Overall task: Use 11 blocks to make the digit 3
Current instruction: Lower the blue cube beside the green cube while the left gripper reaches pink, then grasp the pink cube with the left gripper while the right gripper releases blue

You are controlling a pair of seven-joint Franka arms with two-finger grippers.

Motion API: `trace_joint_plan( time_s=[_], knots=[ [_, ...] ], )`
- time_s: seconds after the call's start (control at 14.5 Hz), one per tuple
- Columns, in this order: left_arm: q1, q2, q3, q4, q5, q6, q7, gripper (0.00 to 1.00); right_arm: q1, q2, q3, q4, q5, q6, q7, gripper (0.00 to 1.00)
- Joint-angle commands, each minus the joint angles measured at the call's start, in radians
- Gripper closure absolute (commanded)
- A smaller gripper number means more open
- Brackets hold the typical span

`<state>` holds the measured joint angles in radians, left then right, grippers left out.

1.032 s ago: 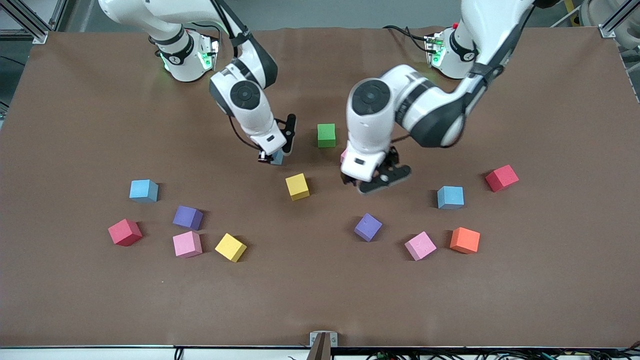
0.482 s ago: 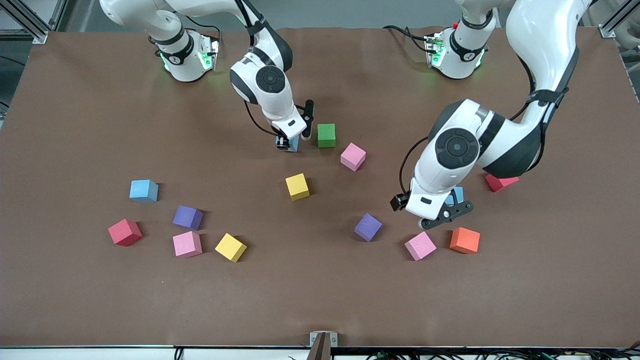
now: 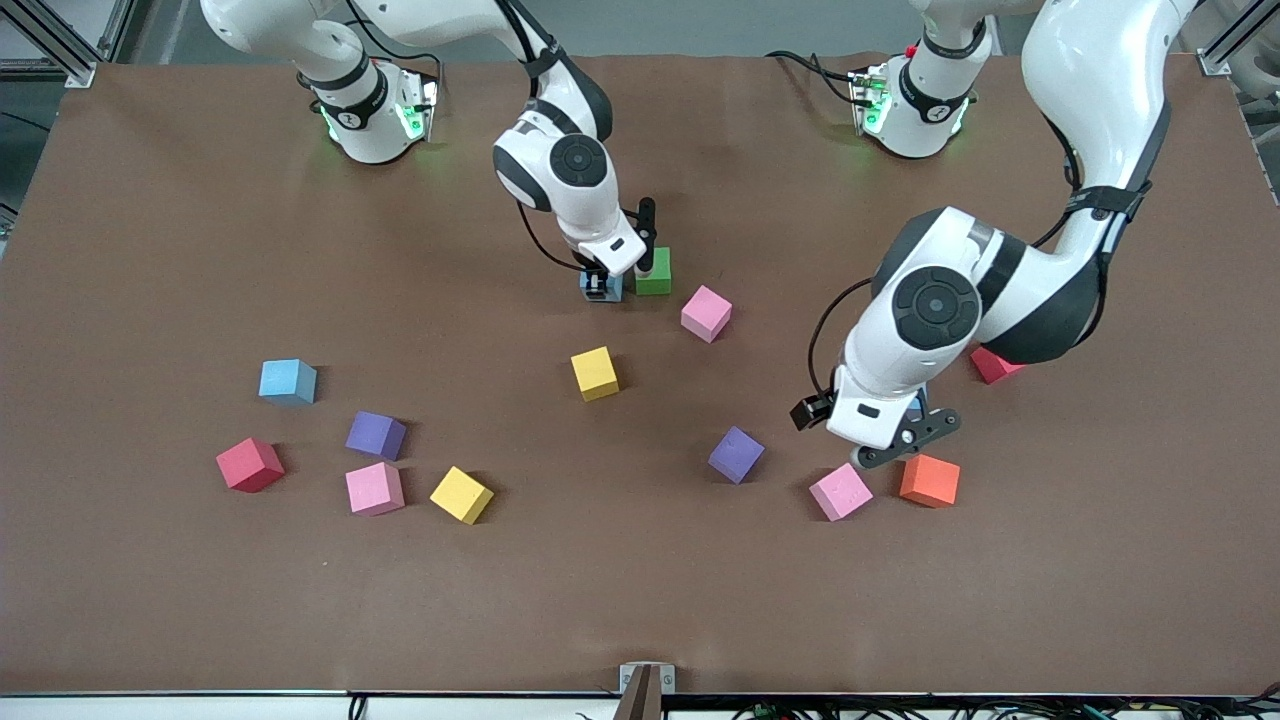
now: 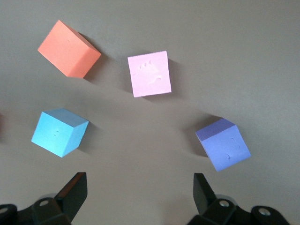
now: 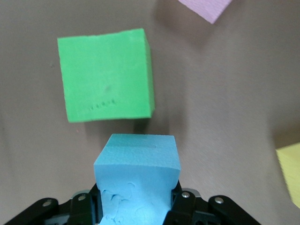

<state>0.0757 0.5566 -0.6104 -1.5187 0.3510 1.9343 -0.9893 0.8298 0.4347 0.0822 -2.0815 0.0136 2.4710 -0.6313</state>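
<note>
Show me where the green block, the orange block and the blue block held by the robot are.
green block [image 3: 654, 272]: front view, on its top face.
orange block [image 4: 65, 47]: left wrist view, on its top face.
held light blue block [image 5: 138, 161]: right wrist view, on its upper face.

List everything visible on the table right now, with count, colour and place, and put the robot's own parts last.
Light blue foam cubes: three; one held, one toward the right arm's end, one under the left gripper.
Green foam cube: one, beside the held cube.
Pink foam cubes: three.
Yellow foam cubes: two.
Purple foam cubes: two.
Orange foam cube: one.
Red foam cubes: two.
Brown table: one.
Right gripper: shut on held cube.
Left gripper: open.
</note>
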Motion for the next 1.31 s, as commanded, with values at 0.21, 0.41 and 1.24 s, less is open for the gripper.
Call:
trace_joint_plan(
  time_s=[0.21, 0.41, 1.24],
  knots=[
    [-0.045, 0.014, -0.008, -0.014, -0.012, 0.005, -0.069, 0.00, 0.051, 0.030, -0.007, 0.021, -0.007, 0.000, 0.071, 0.75],
    [-0.086, 0.011, -0.028, -0.067, -0.018, 0.002, -0.242, 0.00, 0.058, 0.033, -0.007, 0.029, -0.007, -0.003, 0.073, 0.74],
    [-0.149, -0.006, -0.038, -0.374, -0.004, 0.293, -0.719, 0.01, 0.061, 0.056, -0.015, 0.064, -0.014, -0.015, 0.070, 0.00]
  ],
)
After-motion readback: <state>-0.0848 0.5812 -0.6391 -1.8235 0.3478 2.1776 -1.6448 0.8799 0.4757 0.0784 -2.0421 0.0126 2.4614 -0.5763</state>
